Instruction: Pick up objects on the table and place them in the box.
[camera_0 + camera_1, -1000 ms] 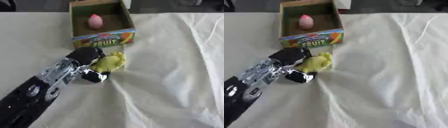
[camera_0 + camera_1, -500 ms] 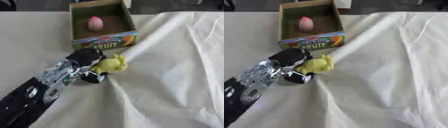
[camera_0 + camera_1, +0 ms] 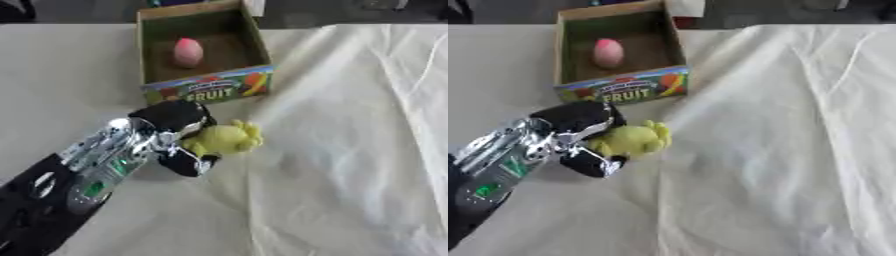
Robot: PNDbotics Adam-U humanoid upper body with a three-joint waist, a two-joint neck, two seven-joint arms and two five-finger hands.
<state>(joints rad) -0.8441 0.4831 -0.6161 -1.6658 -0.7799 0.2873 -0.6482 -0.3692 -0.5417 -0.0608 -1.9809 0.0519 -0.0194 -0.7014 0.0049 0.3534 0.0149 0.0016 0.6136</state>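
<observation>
Cream cloth (image 3: 350,150), creased in long folds, covers the whole table; a dark strip of room runs along the far edge.

Box (image 3: 254,47): open cardboard carton at the far middle of the table, brown inside, front panel printed with fruit pictures and the word FRUIT.

Pink object (image 3: 187,52): egg-shaped, lying on the box floor toward its left wall.

Yellow object (image 3: 226,139): small, lumpy, soft-looking, on the near side of the box's front panel and apart from it; whether it rests on the cloth or is raised cannot be told.

Left hand (image 3: 175,132): black, on a silver and black arm coming from the lower left corner; fingers and thumb curled round the yellow object's left side, gripping it.
</observation>
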